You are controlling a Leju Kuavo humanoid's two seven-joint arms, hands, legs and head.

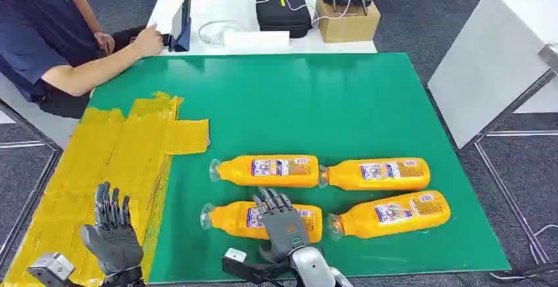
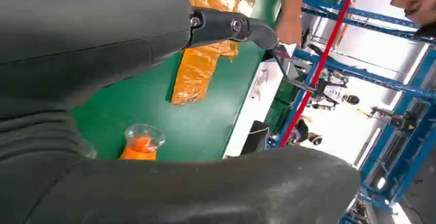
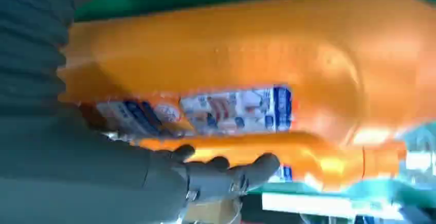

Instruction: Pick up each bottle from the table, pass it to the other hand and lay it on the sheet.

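From the head view, four orange plastic bottles lie on their sides on the green table mat (image 1: 296, 103), in two rows of two, each with a printed label and a clear cap. The right hand (image 1: 279, 224) lies over the near-left bottle (image 1: 230, 219), fingers draped across its label; they have not closed around it. The far-left bottle (image 1: 266, 170), the far-right bottle (image 1: 378, 174) and the near-right bottle (image 1: 391, 213) lie untouched. The crinkled yellow sheet (image 1: 99, 162) covers the mat's left part, and over it hovers the left hand (image 1: 113, 234), fingers straight and apart, holding nothing. A person (image 1: 46, 37) sits at the far left.

Left wrist view: the thick grey thumb and a dark finger (image 2: 226, 26) stand spread, with wrinkled sheet and a bottle's clear cap (image 2: 144, 139) between them.

Right wrist view: blurred, glossy orange plastic, the fingers (image 3: 226, 175) reaching across the bottle's label (image 3: 226, 108).
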